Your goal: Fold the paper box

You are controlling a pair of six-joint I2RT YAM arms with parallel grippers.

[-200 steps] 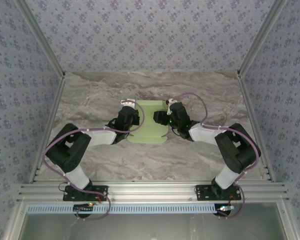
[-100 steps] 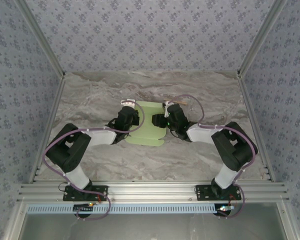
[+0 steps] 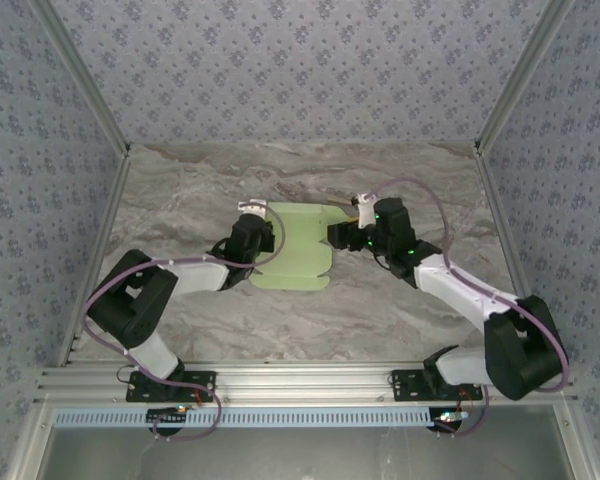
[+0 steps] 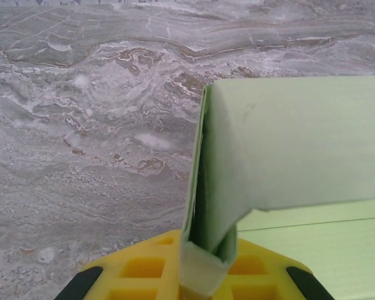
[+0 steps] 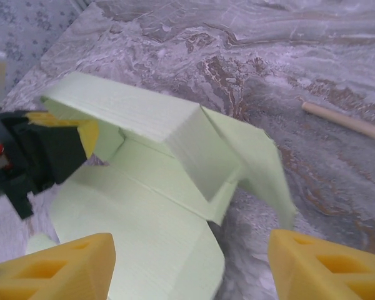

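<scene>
While your left gripper (image 4: 203, 270) pinches the paper box (image 4: 300, 144), your right gripper (image 5: 187, 265) gapes empty.
Box lies midway between the tabletop's (image 3: 180, 190) side edges, flap raised.

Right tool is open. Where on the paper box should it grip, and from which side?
Probably the loose side flap on the right edge of the paper box, approached from the right with jaws across the thin card. It juts out free on the side of the right tool, and the left tool pins the opposite edge.
</scene>
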